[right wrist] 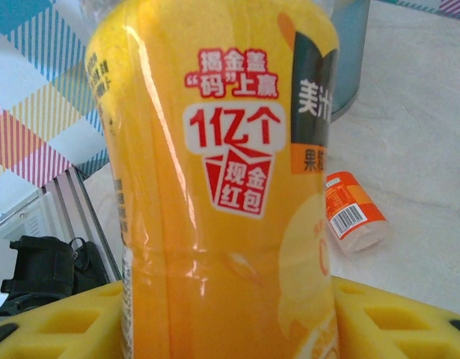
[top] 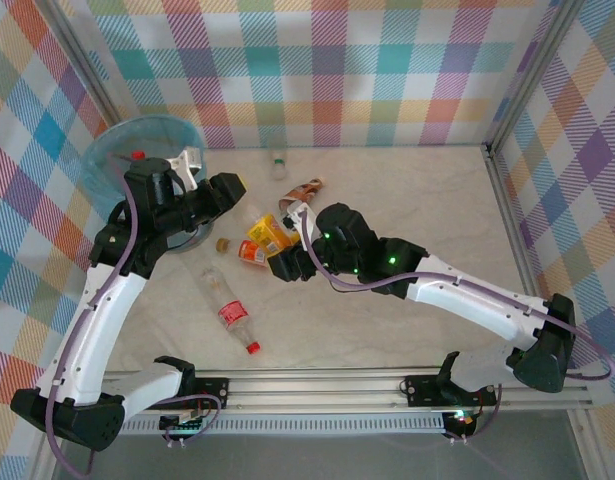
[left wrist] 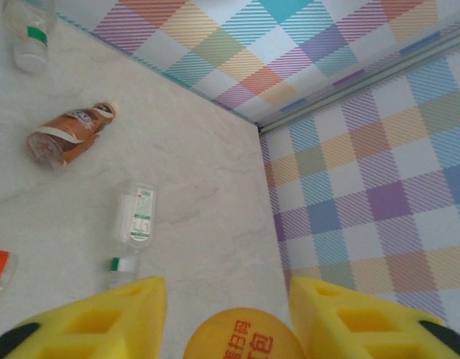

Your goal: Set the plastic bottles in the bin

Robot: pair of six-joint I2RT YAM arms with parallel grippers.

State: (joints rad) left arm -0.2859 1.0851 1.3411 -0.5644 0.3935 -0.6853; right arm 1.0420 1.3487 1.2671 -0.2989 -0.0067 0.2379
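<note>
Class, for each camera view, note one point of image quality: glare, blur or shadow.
Right wrist: a white glare streak runs down the orange bottle, which crowds the lens. Left wrist: the yellow fingers at the bottom edge look soft. Top external: even light, only soft shadows on the table.

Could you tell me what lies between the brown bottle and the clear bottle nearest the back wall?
Nothing: the table between the brown bottle and the clear bottle is bare, in the top and left wrist views.
</note>
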